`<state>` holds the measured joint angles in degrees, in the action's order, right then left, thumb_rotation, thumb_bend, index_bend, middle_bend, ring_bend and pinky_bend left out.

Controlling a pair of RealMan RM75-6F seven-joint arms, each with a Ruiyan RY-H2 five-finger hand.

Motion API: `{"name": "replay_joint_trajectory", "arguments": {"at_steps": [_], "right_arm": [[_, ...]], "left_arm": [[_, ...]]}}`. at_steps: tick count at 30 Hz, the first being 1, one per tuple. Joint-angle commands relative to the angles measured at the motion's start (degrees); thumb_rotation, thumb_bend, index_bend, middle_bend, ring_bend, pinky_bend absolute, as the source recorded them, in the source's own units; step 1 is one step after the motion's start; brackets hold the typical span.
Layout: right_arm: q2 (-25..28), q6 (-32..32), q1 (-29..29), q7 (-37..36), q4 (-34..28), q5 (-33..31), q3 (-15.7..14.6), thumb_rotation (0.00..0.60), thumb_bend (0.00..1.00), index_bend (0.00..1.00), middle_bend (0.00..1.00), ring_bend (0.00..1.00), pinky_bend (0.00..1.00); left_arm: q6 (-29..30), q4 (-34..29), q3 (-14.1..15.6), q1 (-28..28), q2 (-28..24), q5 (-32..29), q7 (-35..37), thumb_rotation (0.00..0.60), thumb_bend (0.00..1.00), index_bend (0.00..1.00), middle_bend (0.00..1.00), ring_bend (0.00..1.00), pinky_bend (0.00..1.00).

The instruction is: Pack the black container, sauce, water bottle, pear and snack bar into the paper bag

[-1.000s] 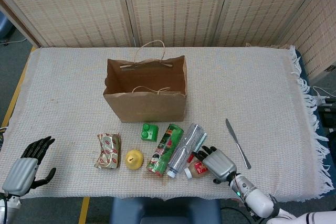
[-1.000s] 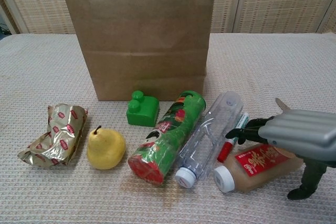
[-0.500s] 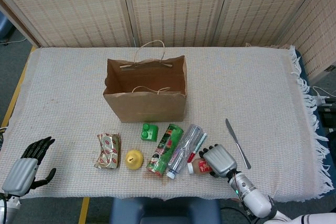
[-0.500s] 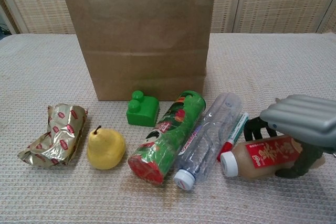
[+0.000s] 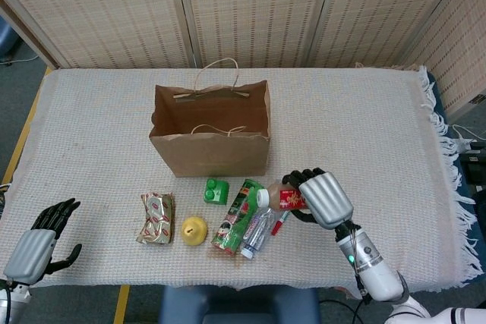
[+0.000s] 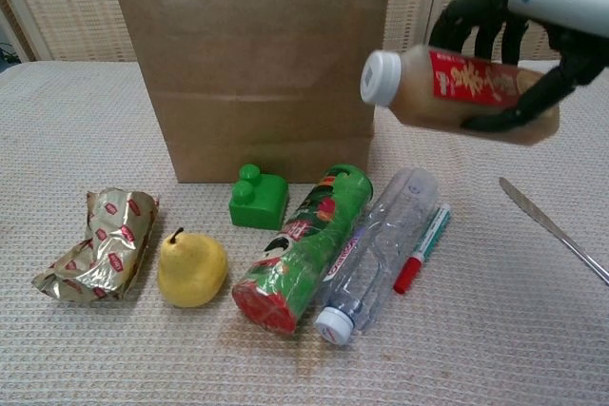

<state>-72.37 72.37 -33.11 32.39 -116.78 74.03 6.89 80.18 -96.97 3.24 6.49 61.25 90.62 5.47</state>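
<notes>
Gripping the sauce bottle (image 6: 457, 92) sideways in mid-air just right of the paper bag (image 6: 252, 64), cap toward the bag, is the right hand (image 6: 533, 16); left hand (image 5: 38, 242) sits at the table's near-left corner, fingers spread, holding nothing.

Sauce (image 6: 457, 92) now airborne, off table

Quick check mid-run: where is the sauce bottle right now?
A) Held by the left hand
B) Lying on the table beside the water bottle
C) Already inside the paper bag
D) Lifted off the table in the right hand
D: the right hand grips the sauce bottle in the air, cap pointing left, beside the paper bag and above the water bottle.
</notes>
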Motion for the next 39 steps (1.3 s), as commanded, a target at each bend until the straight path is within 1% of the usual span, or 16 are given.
{"name": "replay_joint_trajectory", "arguments": {"at_steps": [1, 5, 9, 13, 17, 18, 19, 21, 24, 27, 28, 29, 31, 32, 35, 39], "right_arm": [[-2.2, 4.2, -2.6, -1.4, -0.6, 1.4, 7.7, 0.600, 0.36, 0.71, 0.56, 0.59, 0.71], [-7.2, 6.5, -6.6, 0.1, 2.4, 1.0, 14.5, 0.600, 0.36, 0.71, 0.56, 0.59, 0.71], [-14.2, 6.4, -12.6, 2.0, 9.6, -2.2, 20.0, 0.600, 0.36, 0.70, 0.56, 0.58, 0.71], [-19.7, 5.9, -17.7, 5.1, 17.0, -4.7, 22.9, 0.600, 0.36, 0.70, 0.56, 0.58, 0.70], [-21.5, 5.8, -19.5, 6.0, 19.8, -5.7, 23.8, 0.600, 0.36, 0.69, 0.56, 0.57, 0.70], [-23.2, 5.5, -21.1, 6.5, 22.7, -6.8, 24.7, 0.600, 0.36, 0.69, 0.56, 0.57, 0.70], [-26.1, 4.6, -23.8, 6.5, 27.4, -9.1, 26.6, 0.600, 0.36, 0.69, 0.56, 0.57, 0.69], [-30.2, 5.0, -27.3, 6.0, 34.1, -10.4, 28.5, 0.600, 0.36, 0.68, 0.56, 0.57, 0.69], [-33.8, 4.0, -30.7, 6.6, 41.1, -12.6, 29.4, 0.600, 0.36, 0.65, 0.56, 0.55, 0.68], [-35.8, 1.3, -33.2, 12.1, 45.2, -18.3, 29.8, 0.600, 0.34, 0.54, 0.53, 0.43, 0.59], [-36.1, 0.5, -33.7, 14.0, 45.6, -20.2, 29.8, 0.600, 0.31, 0.46, 0.47, 0.35, 0.54], [-36.4, -0.4, -34.2, 15.8, 45.6, -22.1, 29.6, 0.600, 0.25, 0.34, 0.37, 0.26, 0.48], [-36.7, -1.0, -34.6, 16.2, 45.6, -22.7, 29.0, 0.600, 0.17, 0.18, 0.25, 0.17, 0.41], [-36.9, -1.1, -34.8, 15.9, 45.7, -22.7, 28.6, 0.600, 0.14, 0.13, 0.22, 0.15, 0.39], [-37.1, -1.1, -34.8, 14.4, 45.5, -23.0, 28.4, 0.600, 0.09, 0.01, 0.16, 0.10, 0.35], [-35.8, 0.2, -34.5, 11.6, 43.4, -21.8, 29.0, 0.600, 0.07, 0.00, 0.15, 0.09, 0.33]], "left_arm": [[-0.1, 0.0, 0.0, 0.0, 0.0, 0.0, 0.0, 0.600, 0.38, 0.00, 0.00, 0.00, 0.06], [-0.1, 0.0, 0.0, 0.0, 0.0, 0.0, 0.0, 0.600, 0.38, 0.00, 0.00, 0.00, 0.06], [-0.2, 0.0, 0.0, 0.1, 0.0, -0.1, 0.1, 0.600, 0.38, 0.00, 0.00, 0.00, 0.06], [-0.2, -0.2, 0.1, 0.0, -0.2, -0.1, 0.5, 0.600, 0.38, 0.00, 0.00, 0.00, 0.06], [-0.2, -0.2, 0.1, 0.0, -0.3, -0.1, 0.6, 0.600, 0.39, 0.00, 0.00, 0.00, 0.06], [-0.2, -0.3, 0.2, 0.0, -0.4, 0.0, 0.7, 0.600, 0.38, 0.00, 0.00, 0.00, 0.06], [-0.3, -0.4, 0.3, 0.0, -0.4, 0.2, 1.0, 0.600, 0.38, 0.00, 0.00, 0.00, 0.06], [-0.5, -0.5, 0.4, 0.1, -0.5, 0.1, 1.3, 0.600, 0.38, 0.00, 0.00, 0.00, 0.06], [-0.6, -0.6, 0.4, 0.1, -0.7, 0.0, 1.7, 0.600, 0.38, 0.00, 0.00, 0.00, 0.06], [-1.0, -0.6, 0.5, 0.2, -0.9, 0.0, 1.8, 0.600, 0.38, 0.00, 0.00, 0.00, 0.06], [-1.2, -0.7, 0.6, 0.2, -1.0, -0.1, 1.8, 0.600, 0.38, 0.00, 0.00, 0.00, 0.06], [-1.4, -0.9, 0.7, 0.3, -1.1, -0.1, 1.8, 0.600, 0.38, 0.00, 0.00, 0.00, 0.06], [-1.5, -1.0, 0.7, 0.3, -1.3, -0.1, 1.9, 0.600, 0.38, 0.00, 0.00, 0.00, 0.06], [-1.6, -1.1, 0.7, 0.4, -1.3, -0.2, 1.9, 0.600, 0.38, 0.00, 0.00, 0.00, 0.06], [-1.8, -1.2, 0.7, 0.4, -1.4, -0.3, 2.0, 0.600, 0.38, 0.00, 0.00, 0.00, 0.06], [-1.8, -1.2, 0.7, 0.4, -1.5, -0.2, 2.3, 0.600, 0.38, 0.00, 0.00, 0.00, 0.06]]}}
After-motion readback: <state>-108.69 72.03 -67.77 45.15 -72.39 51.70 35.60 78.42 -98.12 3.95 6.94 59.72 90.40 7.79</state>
